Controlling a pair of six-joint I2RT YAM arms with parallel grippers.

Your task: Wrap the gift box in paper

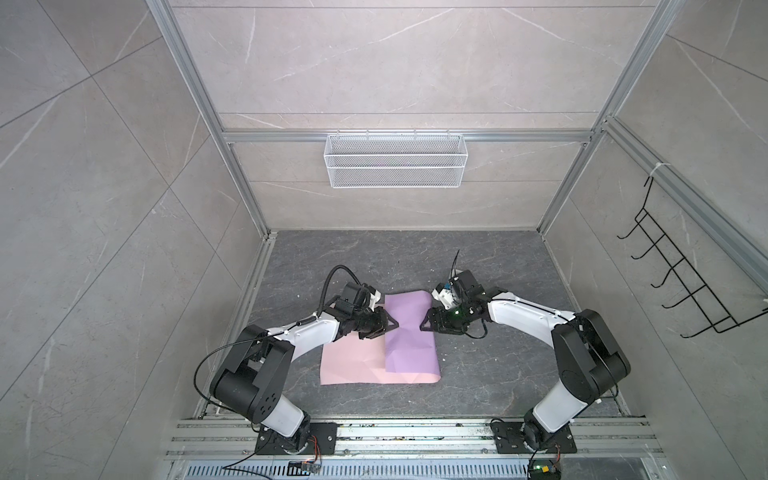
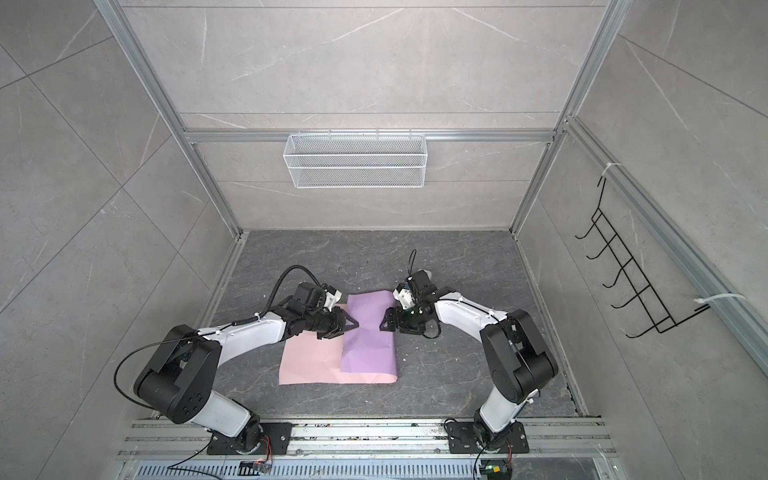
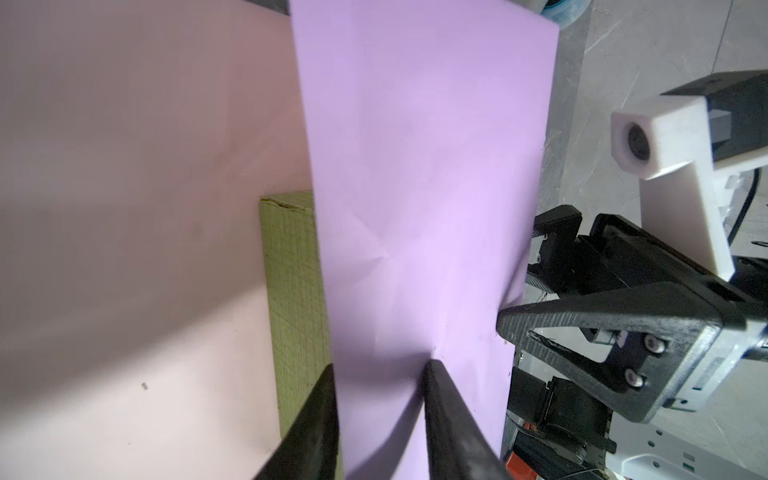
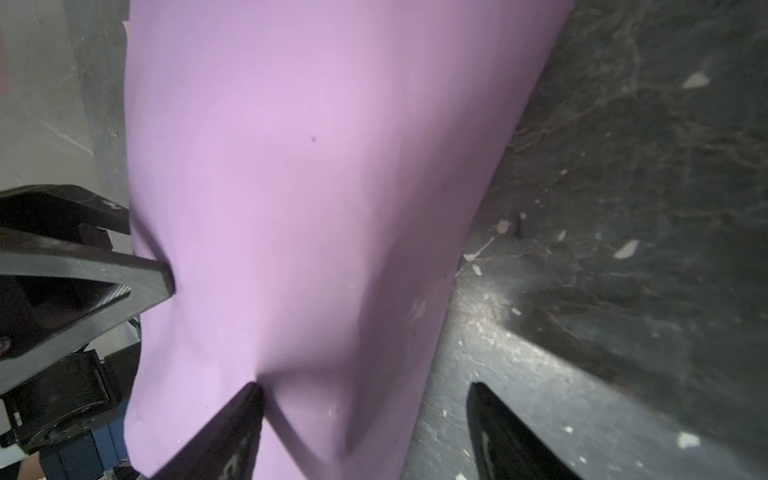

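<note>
Both top views are bright and evenly lit from overhead, with soft shadows and the walls (image 1: 104,208) bowing toward the edges. The wrist views are dimmer and smeary: the paper (image 4: 291,166) is soft up close, and the counter (image 4: 623,187) is mostly shadowed.

Finding: a robotics test cell in a lab, not a home or shop.

Evidence, in a top view:
- I work inside a booth of aluminium profile frame (image 1: 270,136), clad with grey tile-look panels (image 1: 104,208).
- The work surface is a dark stone-look slab (image 1: 374,257), littered with white flecks (image 4: 627,248).
- At 12 o'clock a white wire basket (image 1: 395,178) hangs from the frame.
- At 3 o'clock a black hook rack (image 1: 683,261) is tied to a profile.
- At 6 o'clock my left base plate (image 1: 297,440) and right base plate (image 1: 534,440) sit bolted on slotted rails (image 1: 415,440), with a bare circuit board (image 1: 540,469) and loose wiring alongside.
</note>
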